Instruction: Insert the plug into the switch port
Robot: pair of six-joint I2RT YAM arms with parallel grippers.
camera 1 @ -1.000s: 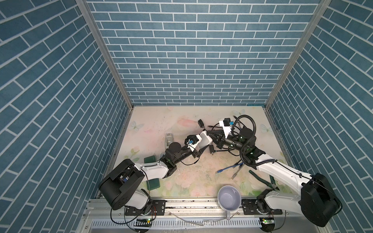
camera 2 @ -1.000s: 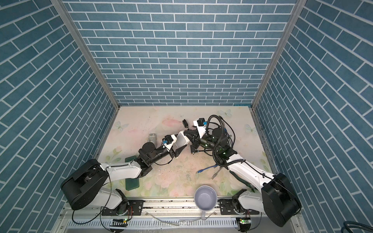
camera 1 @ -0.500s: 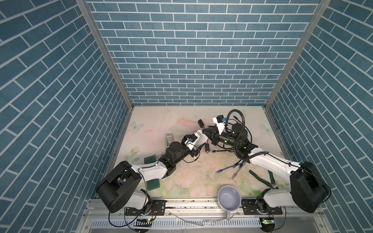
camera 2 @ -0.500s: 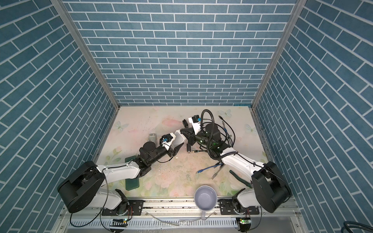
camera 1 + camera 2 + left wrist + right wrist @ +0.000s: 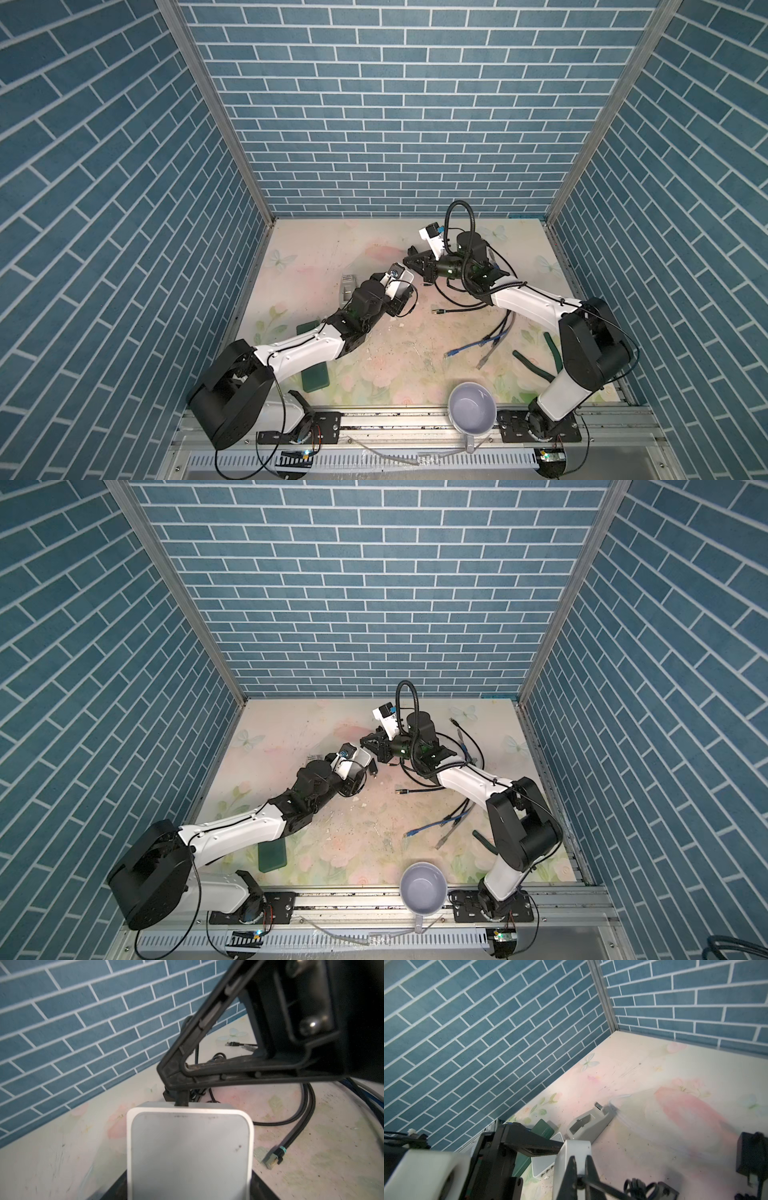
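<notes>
White-cased and round-cornered, the plastic switch box is held tilted above the pale floral surface. The left end effector grasps it across its sides, and its far edge is turned toward the other arm. The right end effector is clenched on a small black plug, whose tip meets that far edge in the left wrist view. In both top views the two end effectors stand almost nose to nose near the middle of the surface. The early part of the job therefore looks done: both pieces are picked up, brought together and roughly lined up. What cannot be told is whether the plug has entered a port or only presses against the casing, since the port face points away from every camera and the plug's body is mostly hidden by the fingers. By my judgement the insertion is at or just past first contact. Pushing the plug fully home, and then letting go of it, appears to remain.
</notes>
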